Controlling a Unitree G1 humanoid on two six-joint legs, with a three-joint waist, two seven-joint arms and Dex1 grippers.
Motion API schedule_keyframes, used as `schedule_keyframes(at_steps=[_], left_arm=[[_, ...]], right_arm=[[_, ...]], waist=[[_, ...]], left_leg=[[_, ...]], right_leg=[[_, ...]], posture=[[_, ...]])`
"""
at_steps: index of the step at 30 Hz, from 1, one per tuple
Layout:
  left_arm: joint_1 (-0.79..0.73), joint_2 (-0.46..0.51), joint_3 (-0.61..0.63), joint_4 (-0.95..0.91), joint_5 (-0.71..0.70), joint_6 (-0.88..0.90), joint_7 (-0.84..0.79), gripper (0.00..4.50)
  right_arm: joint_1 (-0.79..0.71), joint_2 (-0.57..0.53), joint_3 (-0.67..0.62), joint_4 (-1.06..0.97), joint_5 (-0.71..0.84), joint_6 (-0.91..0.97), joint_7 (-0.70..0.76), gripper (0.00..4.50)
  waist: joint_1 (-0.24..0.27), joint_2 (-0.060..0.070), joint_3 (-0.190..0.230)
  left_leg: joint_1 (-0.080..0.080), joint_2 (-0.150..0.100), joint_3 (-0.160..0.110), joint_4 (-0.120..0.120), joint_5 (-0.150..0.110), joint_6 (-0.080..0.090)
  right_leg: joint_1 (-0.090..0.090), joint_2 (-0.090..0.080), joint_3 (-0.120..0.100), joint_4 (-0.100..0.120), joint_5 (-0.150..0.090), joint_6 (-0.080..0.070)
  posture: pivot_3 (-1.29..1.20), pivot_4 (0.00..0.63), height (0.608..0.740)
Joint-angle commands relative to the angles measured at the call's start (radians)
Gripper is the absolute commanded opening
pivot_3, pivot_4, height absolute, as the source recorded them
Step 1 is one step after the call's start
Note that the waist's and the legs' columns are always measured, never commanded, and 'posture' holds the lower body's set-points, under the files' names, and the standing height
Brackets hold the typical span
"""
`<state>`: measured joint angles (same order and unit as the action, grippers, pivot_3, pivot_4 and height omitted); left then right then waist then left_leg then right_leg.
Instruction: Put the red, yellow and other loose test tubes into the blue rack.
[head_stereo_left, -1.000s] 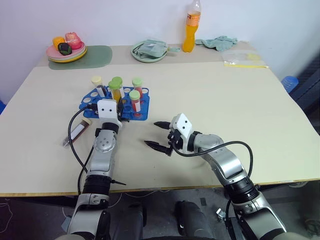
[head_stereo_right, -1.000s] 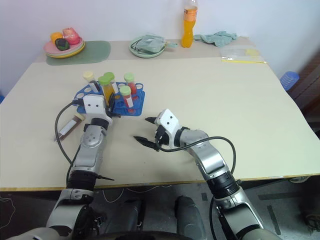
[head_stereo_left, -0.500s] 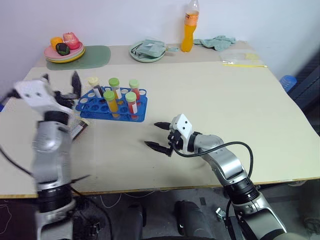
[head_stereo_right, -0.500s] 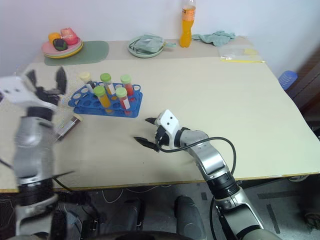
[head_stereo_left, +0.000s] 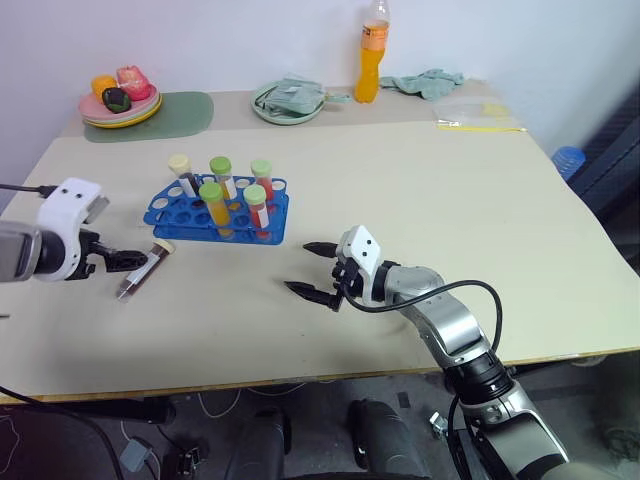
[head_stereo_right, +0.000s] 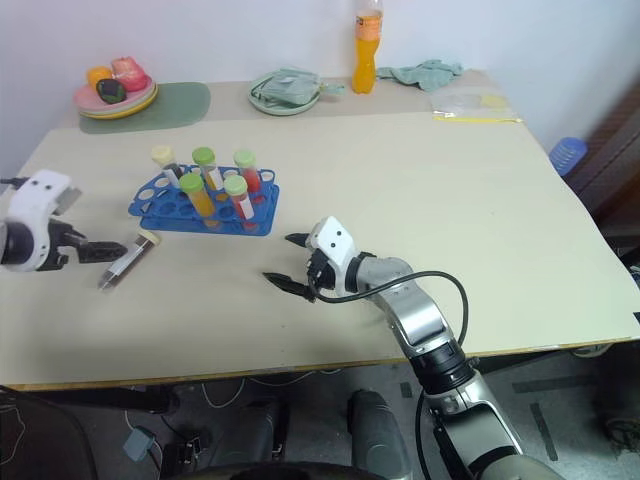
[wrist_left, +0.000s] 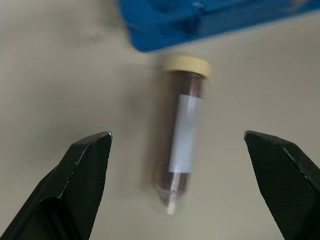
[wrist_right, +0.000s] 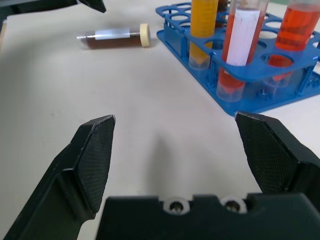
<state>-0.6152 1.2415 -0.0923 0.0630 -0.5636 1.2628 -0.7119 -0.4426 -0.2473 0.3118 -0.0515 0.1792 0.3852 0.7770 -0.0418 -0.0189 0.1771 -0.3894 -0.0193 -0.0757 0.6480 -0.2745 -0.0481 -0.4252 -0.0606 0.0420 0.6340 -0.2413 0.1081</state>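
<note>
Left gripper (wrist_left: 177, 150) is spread wide with nothing in it, hanging over a brown tube (head_stereo_left: 141, 272) lying flat on the table (head_stereo_left: 420, 190), cream cap toward the blue rack (head_stereo_left: 222, 207) just beside it. Right gripper (head_stereo_left: 311, 268) is wide open and empty too, parked mid-table. Rack holds five capped tubes upright. Loads of bare tabletop to the right.

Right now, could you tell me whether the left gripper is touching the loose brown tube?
Apart. In the left wrist view, the brown tube lies between the left gripper's open fingers with bare table on both sides.
</note>
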Motion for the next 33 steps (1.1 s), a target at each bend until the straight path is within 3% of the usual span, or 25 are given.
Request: schedule_keyframes(at_steps=[1,4,7,8,10,15,16,19,23,25,27,30,33], left_arm=[[-0.147,-0.007,-0.216,0.121,0.139,-0.021,-0.137,4.35],[-0.238,-0.050,-0.371,0.257,0.269,-0.094,-0.227,4.35],[-0.286,-0.096,-0.446,0.359,0.347,-0.143,-0.303,4.35],[-0.296,-0.112,-0.463,0.390,0.370,-0.155,-0.321,4.14],[-0.311,-0.128,-0.486,0.428,0.411,-0.180,-0.361,3.52],[-0.299,-0.088,-0.444,0.433,0.444,-0.224,-0.451,0.96],[-0.284,-0.065,-0.427,0.420,0.440,-0.233,-0.473,0.74],[-0.212,0.017,-0.308,0.390,0.396,-0.282,-0.500,0.74],[-0.138,0.037,-0.003,0.444,0.288,-0.310,-0.420,0.74],[-0.032,-0.039,0.301,0.387,0.252,-0.476,-0.228,0.74],[0.077,-0.157,0.529,0.250,0.265,-0.584,-0.019,0.74],[0.156,-0.367,0.650,0.023,0.266,-0.650,0.199,0.74],[0.170,-0.578,0.646,-0.146,0.282,-0.740,0.382,0.74]], right_arm=[[-0.018,0.013,0.003,-0.014,0.005,-0.025,0.005,4.26],[-0.012,0.014,0.001,-0.021,0.003,-0.025,-0.002,4.26],[-0.001,0.011,-0.004,-0.032,0.003,-0.021,-0.012,4.26],[0.005,0.009,-0.006,-0.039,0.003,-0.018,-0.017,4.26],[0.009,0.007,-0.008,-0.045,0.003,-0.015,-0.023,4.26],[0.013,-0.003,-0.005,-0.056,0.008,-0.012,-0.021,4.26],[0.014,-0.009,-0.004,-0.060,0.011,-0.011,-0.012,4.26],[0.021,-0.031,-0.005,-0.081,0.039,-0.011,0.036,4.26],[0.027,-0.052,-0.014,-0.112,0.100,-0.004,0.112,4.26],[0.025,-0.049,-0.021,-0.120,0.134,-0.008,0.144,4.26],[0.017,-0.038,-0.022,-0.114,0.151,-0.019,0.160,4.26],[-0.002,-0.033,-0.013,-0.085,0.152,-0.017,0.175,4.26],[-0.021,-0.022,-0.006,-0.053,0.140,-0.021,0.175,4.26]], waist=[[-0.002,0.000,0.000],[-0.004,0.000,0.000],[-0.005,0.000,0.000],[-0.003,0.000,0.000],[-0.003,0.000,0.000],[-0.003,-0.001,0.001],[-0.005,-0.001,0.001],[-0.011,-0.001,0.001],[-0.004,-0.001,0.001],[-0.003,-0.001,0.001],[0.003,-0.001,0.001],[0.017,-0.002,0.000],[0.034,-0.005,0.000]], left_leg=[[0.000,0.000,0.000,0.000,0.000,0.000],[0.000,0.000,0.001,0.000,0.000,0.000],[-0.001,0.001,0.001,0.000,0.000,0.000],[-0.001,0.001,0.001,0.000,0.000,0.000],[-0.001,0.001,0.001,0.000,0.000,0.000],[-0.002,0.001,0.001,0.001,0.000,0.000],[-0.002,0.001,0.001,0.001,0.000,0.000],[-0.002,0.001,0.001,0.001,0.000,0.000],[-0.002,0.001,0.001,0.001,0.000,0.001],[-0.002,0.001,0.001,0.002,0.000,0.001],[-0.002,0.002,-0.002,0.002,0.000,0.001],[-0.001,0.002,-0.003,0.003,0.000,0.001],[-0.002,0.000,-0.003,0.004,0.000,0.001]], right_leg=[[0.000,0.000,0.000,0.000,0.000,0.000],[-0.001,0.001,0.001,0.000,0.000,0.000],[-0.002,0.001,0.001,0.000,0.000,0.000],[-0.002,0.001,0.001,0.000,0.000,0.000],[-0.002,0.001,0.001,0.000,0.000,0.000],[-0.002,0.001,0.001,0.000,0.000,0.000],[-0.002,0.001,0.001,0.001,0.000,0.000],[-0.003,0.001,0.002,0.001,0.000,0.000],[-0.003,0.000,0.002,0.001,0.000,0.000],[-0.003,0.000,0.001,0.002,0.000,0.000],[-0.002,-0.002,0.000,0.002,0.000,0.001],[-0.002,-0.005,0.001,0.002,0.000,0.001],[-0.002,-0.005,0.001,0.002,0.000,0.001]], posture=[[0.00,0.150,0.740],[0.00,0.150,0.740],[0.00,0.150,0.740],[0.00,0.150,0.740],[0.00,0.150,0.740],[0.00,0.150,0.740],[0.00,0.150,0.740],[0.00,0.150,0.740],[0.00,0.150,0.740],[0.00,0.150,0.740],[0.00,0.150,0.740],[0.00,0.150,0.740],[0.00,0.150,0.740]])
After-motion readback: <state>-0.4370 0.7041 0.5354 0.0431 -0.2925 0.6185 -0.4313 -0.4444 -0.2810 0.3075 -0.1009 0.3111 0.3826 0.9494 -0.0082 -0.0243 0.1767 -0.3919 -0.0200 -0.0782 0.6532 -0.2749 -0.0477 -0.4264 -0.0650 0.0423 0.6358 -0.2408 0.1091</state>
